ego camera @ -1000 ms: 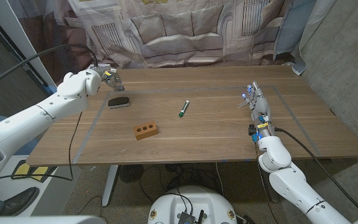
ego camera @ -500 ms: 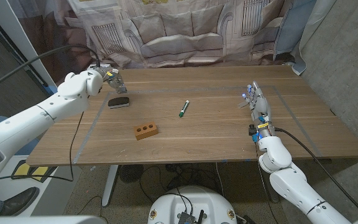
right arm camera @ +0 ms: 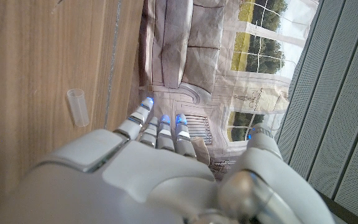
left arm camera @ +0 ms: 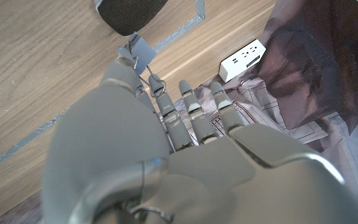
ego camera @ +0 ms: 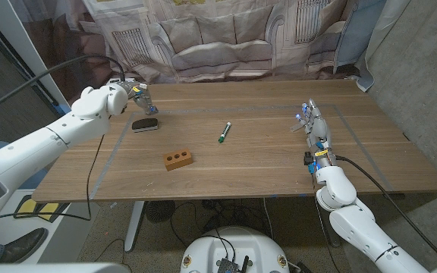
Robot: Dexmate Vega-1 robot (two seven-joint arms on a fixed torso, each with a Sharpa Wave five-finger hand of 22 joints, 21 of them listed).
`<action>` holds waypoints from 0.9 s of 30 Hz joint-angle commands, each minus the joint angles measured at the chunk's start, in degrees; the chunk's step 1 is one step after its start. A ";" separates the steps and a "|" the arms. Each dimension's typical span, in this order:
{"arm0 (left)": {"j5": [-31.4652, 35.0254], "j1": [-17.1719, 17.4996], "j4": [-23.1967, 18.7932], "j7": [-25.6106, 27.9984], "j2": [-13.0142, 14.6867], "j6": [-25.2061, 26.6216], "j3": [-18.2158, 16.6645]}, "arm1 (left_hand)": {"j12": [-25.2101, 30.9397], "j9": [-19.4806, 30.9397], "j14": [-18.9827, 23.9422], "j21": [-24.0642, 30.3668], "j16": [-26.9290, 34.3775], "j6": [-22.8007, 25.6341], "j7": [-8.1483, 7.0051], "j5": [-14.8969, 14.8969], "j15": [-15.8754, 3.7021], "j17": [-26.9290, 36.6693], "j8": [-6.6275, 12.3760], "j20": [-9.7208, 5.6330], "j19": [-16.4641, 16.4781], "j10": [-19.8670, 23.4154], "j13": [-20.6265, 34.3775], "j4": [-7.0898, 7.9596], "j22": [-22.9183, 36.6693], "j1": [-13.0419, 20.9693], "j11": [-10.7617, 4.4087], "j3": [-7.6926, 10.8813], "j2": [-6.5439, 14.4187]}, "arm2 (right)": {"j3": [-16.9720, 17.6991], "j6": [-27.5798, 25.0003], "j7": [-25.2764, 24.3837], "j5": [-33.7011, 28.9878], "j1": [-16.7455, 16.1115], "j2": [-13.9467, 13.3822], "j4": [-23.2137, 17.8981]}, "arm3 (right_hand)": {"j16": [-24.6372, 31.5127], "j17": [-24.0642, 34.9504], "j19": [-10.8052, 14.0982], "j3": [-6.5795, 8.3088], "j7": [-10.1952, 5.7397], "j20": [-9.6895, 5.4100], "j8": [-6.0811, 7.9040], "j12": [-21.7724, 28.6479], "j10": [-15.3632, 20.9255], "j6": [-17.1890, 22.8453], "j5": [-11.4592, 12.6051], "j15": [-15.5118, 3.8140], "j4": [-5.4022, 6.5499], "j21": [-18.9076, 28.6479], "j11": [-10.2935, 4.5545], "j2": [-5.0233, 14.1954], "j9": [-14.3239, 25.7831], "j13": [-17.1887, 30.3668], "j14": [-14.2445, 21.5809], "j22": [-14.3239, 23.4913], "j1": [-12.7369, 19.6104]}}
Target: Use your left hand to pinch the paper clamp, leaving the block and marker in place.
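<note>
Drifting slightly rightward, the left hand (ego camera: 131, 94) is hovering, fingers spread, above the paper clamp (ego camera: 144, 124); stiff, springy, best pinched at its wire handles.

Head camera high, looking down over whole wooden surface (ego camera: 279, 152); we see both arms enter from bottom corners. Left wrist camera close behind left hand (left arm camera: 166, 155), facing surface's far edge and curtain (left arm camera: 328, 74). Right wrist camera close behind right hand (right arm camera: 148, 168). All views share surface and curtain.
</note>
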 commanded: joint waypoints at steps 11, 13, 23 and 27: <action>1.65 -0.62 0.44 -0.82 -1.03 -0.05 1.19 | 0.02 0.48 6.33 -0.09 0.18 2.05 2.36 0.01 -6.83 -0.10 -0.09 -4.84 2.26 11.38 0.76 0.09 -0.11 2.98 -1.19 3.52 2.88 | 0.03 0.16 0.14 0.15 0.04 0.12 0.28 | 0.05 0.33 -0.08 -0.31 -0.17 -0.10 -0.10 0.01 0.24 0.37 0.00 0.34 0.00 0.02 0.19 0.24 0.23 0.32 0.34 0.12 0.39; 1.68 -0.79 0.48 -1.33 -1.06 -0.20 1.31 | 0.18 0.55 7.95 -0.11 0.11 2.30 2.80 0.01 -7.10 -0.09 -0.24 -6.90 2.87 11.93 1.01 0.13 -0.17 3.24 -1.06 4.23 2.92 | 0.07 0.22 0.19 0.23 0.00 0.12 0.31 | 0.04 0.33 -0.07 -0.31 -0.22 -0.09 -0.10 0.02 0.26 0.38 0.00 0.38 -0.01 0.03 0.25 0.25 0.23 0.32 0.30 0.12 0.40; 1.85 -0.41 0.55 -1.28 -1.24 0.24 1.16 | 0.84 0.60 9.73 -0.33 -0.37 2.91 4.03 -0.08 -7.63 -0.20 -0.47 -8.75 3.43 13.19 1.71 -0.08 -0.25 3.70 0.09 5.24 2.43 | 0.18 0.26 0.20 0.36 -0.32 0.05 0.30 | 0.03 0.33 -0.07 -0.33 -0.15 -0.11 -0.11 0.03 0.30 0.38 0.00 0.38 -0.01 0.03 0.28 0.27 0.23 0.32 0.28 0.12 0.40; 1.68 -0.27 0.50 -1.40 -1.15 0.30 1.09 | 0.78 0.61 9.82 -0.42 -0.52 3.02 4.07 -0.17 -7.38 -0.24 -0.53 -8.47 3.42 13.21 1.69 -0.08 -0.25 3.61 0.00 5.26 2.09 | 0.26 0.22 0.09 0.26 -0.47 -0.03 0.17 | 0.03 0.33 -0.07 -0.35 -0.15 -0.12 -0.09 0.03 0.31 0.45 0.00 0.34 -0.01 0.03 0.28 0.26 0.23 0.32 0.29 0.12 0.40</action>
